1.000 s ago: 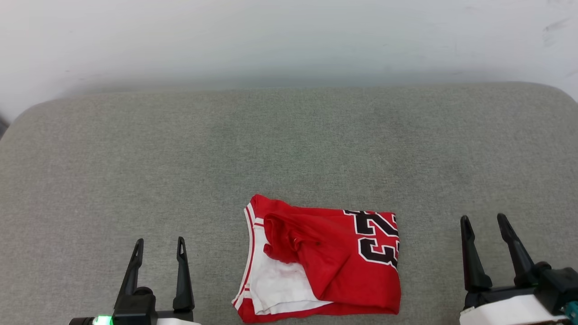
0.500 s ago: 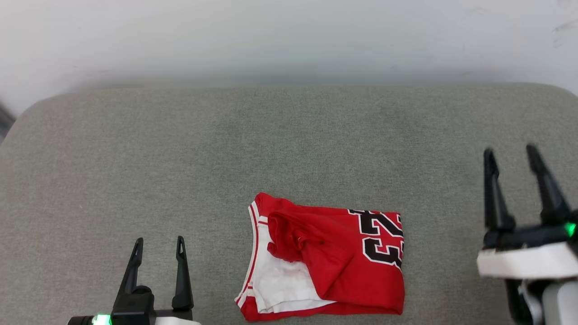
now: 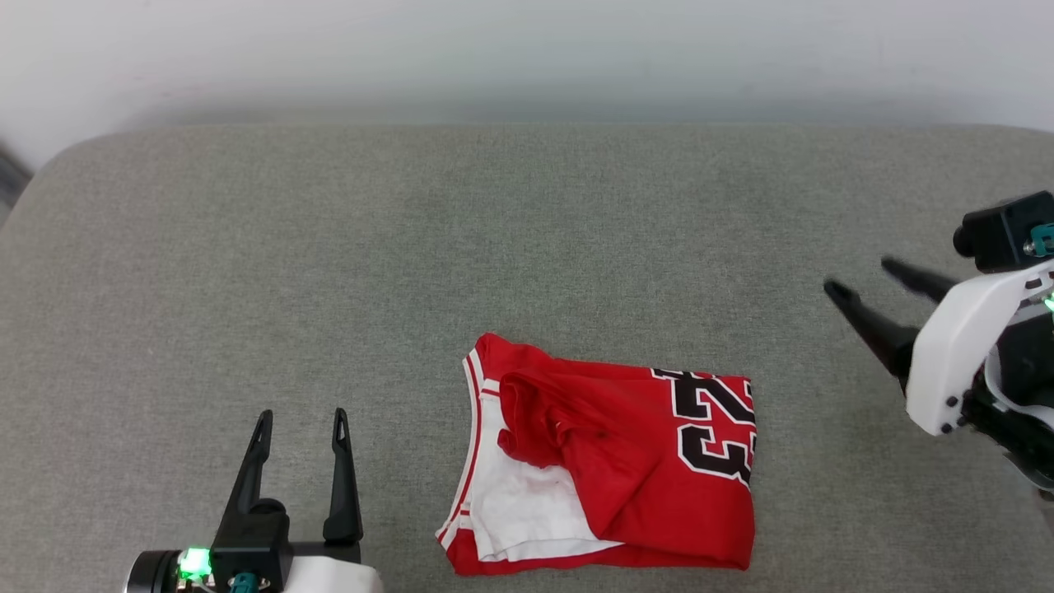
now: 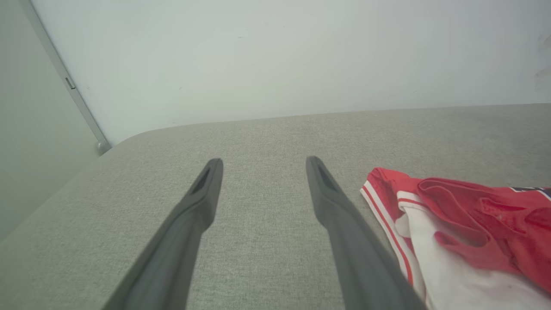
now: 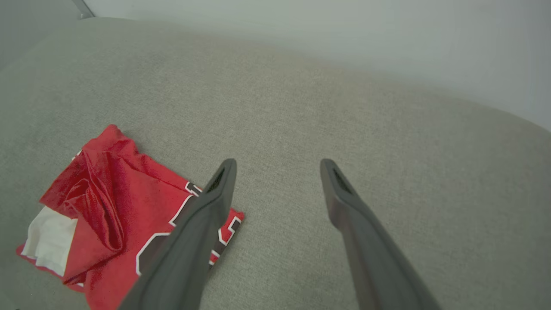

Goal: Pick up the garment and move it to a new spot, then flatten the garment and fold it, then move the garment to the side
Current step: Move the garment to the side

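The garment (image 3: 634, 461) is a red jersey with a white part and a black "23", lying folded near the front middle of the grey cushion (image 3: 494, 231). It also shows at the right of the left wrist view (image 4: 465, 224) and at the lower left of the right wrist view (image 5: 112, 206). My left gripper (image 3: 301, 417) stands open and empty at the lower left, a little left of the garment. My right gripper (image 3: 860, 276) is open and empty, raised at the right, with its fingers slanting up and to the left, above and to the right of the garment.
The grey cushion has rounded corners and ends at a pale wall (image 3: 527, 58) behind it. A pale metal strip (image 4: 69, 82) runs down the wall at the far left. Bare cushion lies left of, right of and behind the garment.
My right gripper rose from the lower right and turned, its fingers now slanting leftward. The camera shifted slightly, so the garment sits a bit higher and further right. The left gripper stayed put.
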